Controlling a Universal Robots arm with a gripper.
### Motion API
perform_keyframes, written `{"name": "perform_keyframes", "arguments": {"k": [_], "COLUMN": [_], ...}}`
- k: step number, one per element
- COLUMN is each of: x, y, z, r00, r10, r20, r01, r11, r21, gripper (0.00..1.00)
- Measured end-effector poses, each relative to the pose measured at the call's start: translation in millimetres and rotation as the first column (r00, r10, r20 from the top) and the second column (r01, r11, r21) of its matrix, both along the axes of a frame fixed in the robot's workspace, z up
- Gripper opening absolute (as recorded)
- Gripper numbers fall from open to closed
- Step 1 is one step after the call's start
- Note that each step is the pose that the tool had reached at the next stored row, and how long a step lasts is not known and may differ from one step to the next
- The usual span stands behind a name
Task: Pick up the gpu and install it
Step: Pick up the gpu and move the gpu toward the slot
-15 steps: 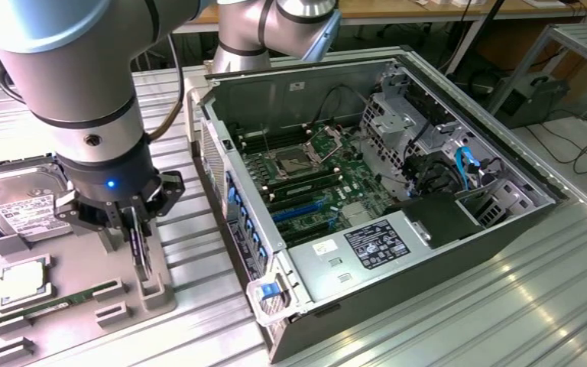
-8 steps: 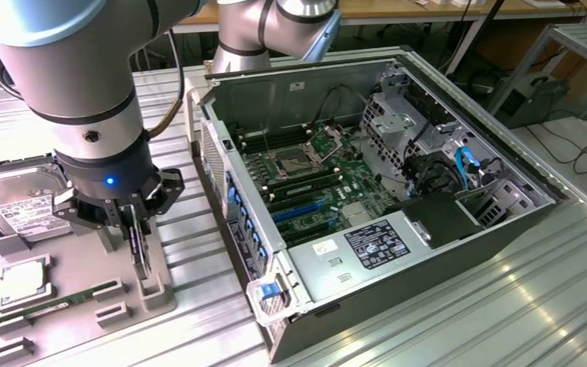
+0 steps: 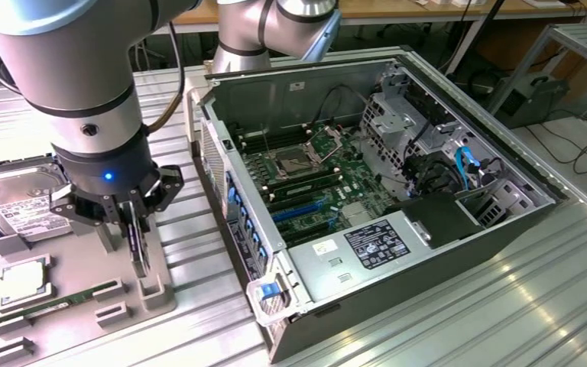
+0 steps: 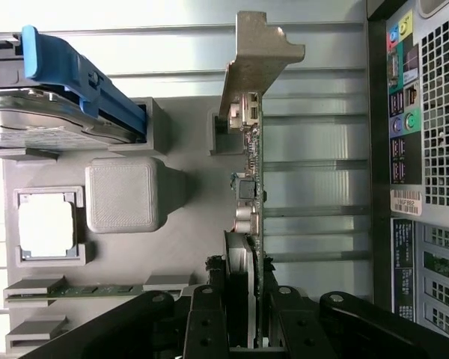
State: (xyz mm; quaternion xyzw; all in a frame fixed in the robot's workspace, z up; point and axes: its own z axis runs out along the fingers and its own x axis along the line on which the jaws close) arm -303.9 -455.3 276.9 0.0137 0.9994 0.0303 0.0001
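Gripper (image 3: 131, 228) status: closed on the gpu (image 3: 141, 256), with one finger (image 4: 203, 321) against each face of the card. In the wrist view the gripper (image 4: 243, 329) clamps the card at its fan end, and the gpu (image 4: 256, 187) runs edge-on away from the fingers to its silver end bracket (image 4: 258, 60).

Position of the gpu: upright on its long edge, over the grey fixture tray (image 3: 69, 267) at the exterior view's left, directly above a slotted post (image 3: 152, 294) of that tray. Whether the card's lower edge sits in the slot or is clear of it cannot be told.

Other items on the fixture tray (image 4: 187, 232):
- hard drive (image 3: 18, 202) with white label (blue carrier (image 4: 82, 78) along one side);
- square processor (image 3: 24, 279) in its recess;
- narrow green memory stick (image 3: 64, 303), standing on its long edge in its holders.

The open computer case (image 3: 304, 76) lies on its side on the ribbed metal surface (image 3: 477, 306), just beside the tray toward the exterior view's right. Its motherboard (image 3: 314, 183) is exposed. The case's rear panel (image 4: 426, 112), with ports and grille, faces the gpu.
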Motion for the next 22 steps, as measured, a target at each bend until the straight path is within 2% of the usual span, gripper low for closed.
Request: {"name": "perform_keyframes", "arguments": {"k": [22], "x": [0.7], "y": [0.0], "z": [11.4], "r00": [1.0000], "r10": [0.000], "r20": [-0.0053], "r01": [0.000], "r11": [1.0000], "r21": [0.0000], "gripper": [0.28]}}
